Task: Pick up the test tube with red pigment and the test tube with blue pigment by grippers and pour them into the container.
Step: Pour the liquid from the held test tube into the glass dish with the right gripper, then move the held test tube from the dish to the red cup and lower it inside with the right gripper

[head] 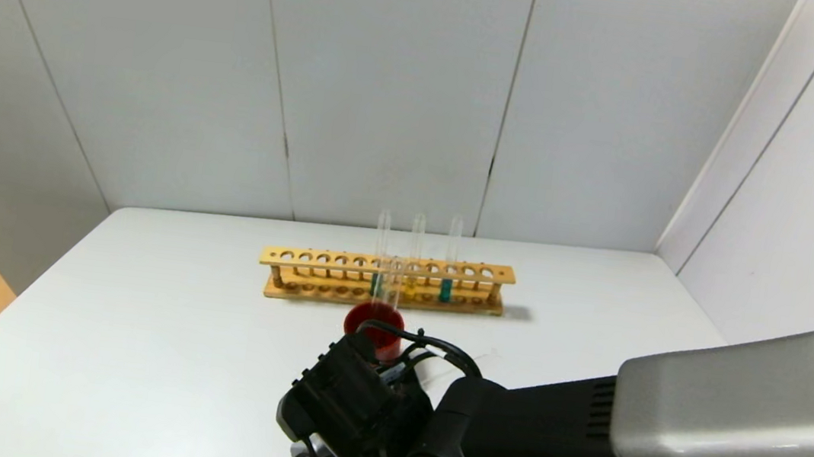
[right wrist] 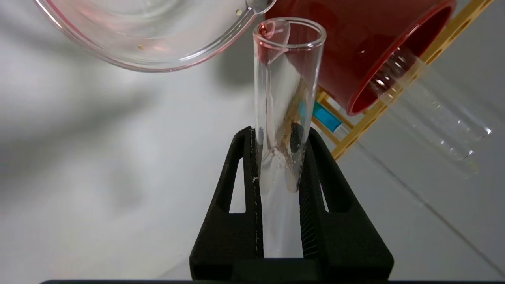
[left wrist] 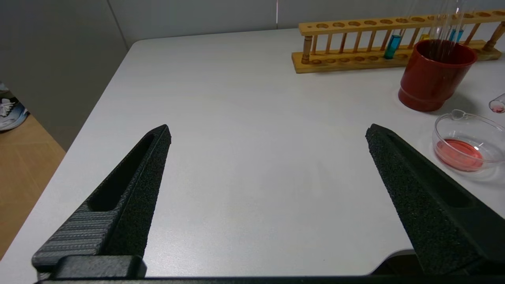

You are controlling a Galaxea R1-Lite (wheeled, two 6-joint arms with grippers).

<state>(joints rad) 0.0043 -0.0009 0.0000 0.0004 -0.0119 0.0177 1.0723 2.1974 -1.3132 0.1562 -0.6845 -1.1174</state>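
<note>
My right gripper (right wrist: 278, 134) is shut on the test tube with red pigment (right wrist: 288, 79). The tube is tipped over and nearly empty, with red traces at its mouth. Its mouth (left wrist: 498, 104) lies beside the spout of the container (right wrist: 150, 39). The container (left wrist: 440, 130) is a low clear beaker with red liquid in its bottom. In the head view my right arm (head: 385, 418) hides the container. The test tube with blue pigment (head: 446, 290) stands in the wooden rack (head: 312, 257). My left gripper (left wrist: 268, 129) is open and empty, high over the bare table, left of the container.
A dark-red cup (head: 374, 328) holding clear empty tubes stands in front of the rack, just behind the container. A green-bottomed tube (head: 376, 283) and a yellow-bottomed tube (head: 410, 286) also stand in the rack. The table's left edge (left wrist: 98, 102) is near my left gripper.
</note>
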